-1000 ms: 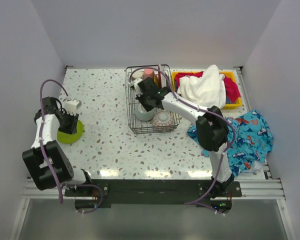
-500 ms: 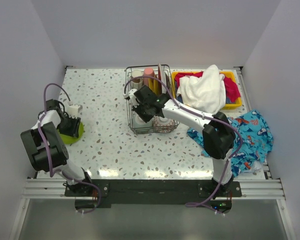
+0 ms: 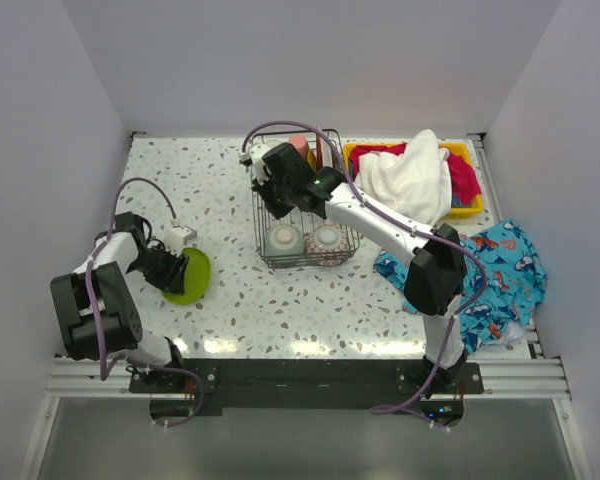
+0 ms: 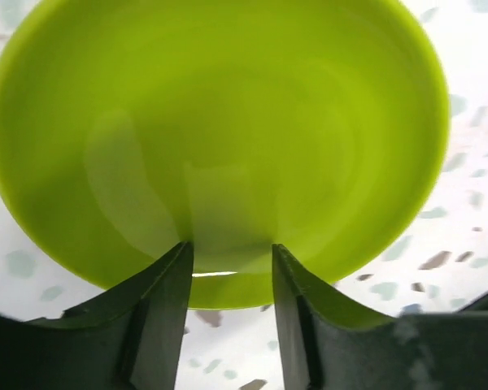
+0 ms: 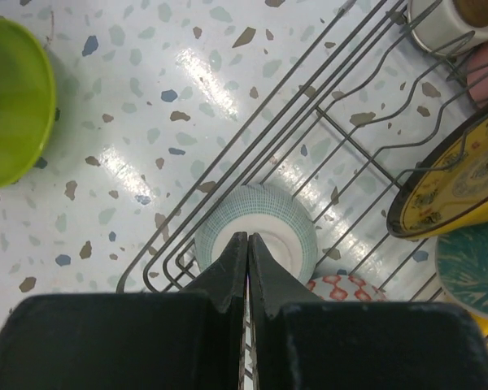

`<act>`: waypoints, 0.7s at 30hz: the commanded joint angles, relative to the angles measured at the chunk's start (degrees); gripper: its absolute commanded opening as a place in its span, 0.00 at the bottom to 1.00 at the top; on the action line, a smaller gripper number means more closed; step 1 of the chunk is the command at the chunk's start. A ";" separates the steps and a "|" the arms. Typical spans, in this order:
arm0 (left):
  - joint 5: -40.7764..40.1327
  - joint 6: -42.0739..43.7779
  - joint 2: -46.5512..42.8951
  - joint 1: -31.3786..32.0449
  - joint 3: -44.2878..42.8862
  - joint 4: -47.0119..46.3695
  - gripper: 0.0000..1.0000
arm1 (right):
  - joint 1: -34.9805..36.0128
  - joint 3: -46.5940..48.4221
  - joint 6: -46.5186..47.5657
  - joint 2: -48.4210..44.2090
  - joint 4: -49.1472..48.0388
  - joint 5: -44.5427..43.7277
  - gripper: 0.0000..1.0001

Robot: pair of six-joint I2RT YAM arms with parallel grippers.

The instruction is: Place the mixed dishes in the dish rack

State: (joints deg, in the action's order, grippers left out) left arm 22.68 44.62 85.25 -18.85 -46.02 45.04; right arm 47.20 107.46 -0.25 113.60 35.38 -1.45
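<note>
**A robot lab booth, not a kitchen**

Plain white walls [image 3: 40, 150] boxed in a speckled terrazzo tabletop [image 3: 210, 190]. The cabled left arm [image 3: 92, 310] and right arm [image 3: 375, 222] were bolted to an aluminium rail [image 3: 540, 376] at its near edge. The dish rack [image 3: 262, 215] and a yellow bin [image 3: 460, 150] stood there.

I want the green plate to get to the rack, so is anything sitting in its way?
Nothing on the table: only bare speckled tabletop lies between the lime-green plate, at the left hand, and the dish rack. But the right arm reaches over the rack, and two bowls already sit in its near end.
</note>
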 commanded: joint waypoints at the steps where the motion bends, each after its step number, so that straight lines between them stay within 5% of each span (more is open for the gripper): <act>1: 7.56 -1.38 -3.49 1.19 -2.13 3.48 0.56 | -0.09 2.40 -1.42 1.62 -0.66 1.28 0.01; 6: 5.98 -8.57 -8.26 1.10 -7.50 -0.03 0.72 | 0.00 0.65 -2.03 0.92 -1.62 1.36 0.02; 12: 3.43 -17.46 -3.52 -1.71 -11.02 -2.75 0.72 | -0.18 -1.90 -1.33 -0.66 -3.29 1.28 0.08; 14: 3.60 -18.16 -1.41 -3.90 -10.93 -3.55 0.71 | -0.09 -1.90 -0.98 -0.84 -3.56 3.37 0.33; 21: 4.75 -15.27 3.24 -7.43 -8.04 -5.31 0.70 | -0.18 -0.67 -0.54 -1.54 -3.12 14.28 0.65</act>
State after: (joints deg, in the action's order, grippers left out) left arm 26.57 29.50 86.52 -24.91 -55.40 41.60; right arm 47.18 105.38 -1.06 115.59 33.61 5.48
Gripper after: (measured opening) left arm 0.704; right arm 0.579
